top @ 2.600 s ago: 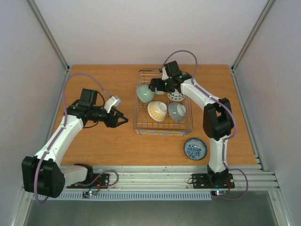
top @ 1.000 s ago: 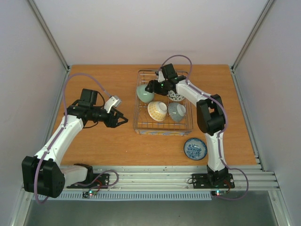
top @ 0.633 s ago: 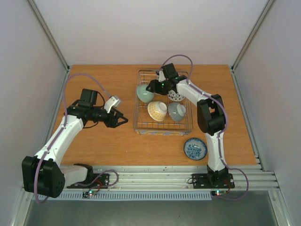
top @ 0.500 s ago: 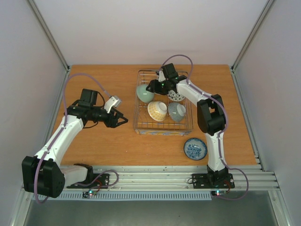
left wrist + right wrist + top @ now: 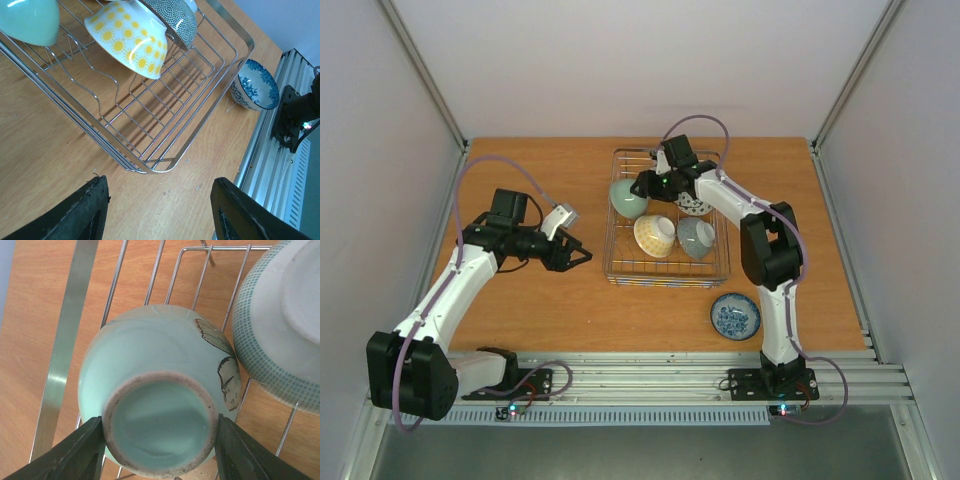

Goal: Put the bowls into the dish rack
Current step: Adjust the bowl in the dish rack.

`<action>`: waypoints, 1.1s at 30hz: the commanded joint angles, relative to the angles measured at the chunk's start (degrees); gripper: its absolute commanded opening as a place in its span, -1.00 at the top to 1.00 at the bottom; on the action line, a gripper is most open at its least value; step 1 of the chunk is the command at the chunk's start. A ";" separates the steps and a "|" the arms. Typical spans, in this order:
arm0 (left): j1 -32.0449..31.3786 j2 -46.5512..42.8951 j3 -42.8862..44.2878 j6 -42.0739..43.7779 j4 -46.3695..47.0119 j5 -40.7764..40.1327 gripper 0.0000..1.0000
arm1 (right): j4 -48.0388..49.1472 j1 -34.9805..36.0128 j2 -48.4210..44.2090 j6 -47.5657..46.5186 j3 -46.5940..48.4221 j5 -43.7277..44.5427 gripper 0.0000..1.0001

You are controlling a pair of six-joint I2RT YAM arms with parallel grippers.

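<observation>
Your right pincer (image 5: pixel 159 422), just narrowed, is gripping the green bowl (image 5: pixel 160 355) inside the rack (image 5: pixel 665 281), probably reseating it, while your left pincer (image 5: pixel 159 187) is hanging open and the blue bowl (image 5: pixel 734 316) is waiting on the desk (image 5: pixel 540 300).

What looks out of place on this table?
The blue bowl sits alone on the table, off the dish rack's near right corner, while the other bowls lean inside the rack. Nothing looks spilled or broken.
</observation>
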 commanded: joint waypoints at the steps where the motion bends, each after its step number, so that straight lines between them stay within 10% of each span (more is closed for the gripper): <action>1: 0.26 -0.92 -0.53 0.95 1.68 0.12 -0.13 | -0.26 0.16 -5.63 -2.68 -0.26 1.76 0.97; 33: 0.26 -1.05 -0.52 0.91 1.64 0.15 -0.14 | -21.42 8.17 4.12 -16.33 15.93 17.16 0.97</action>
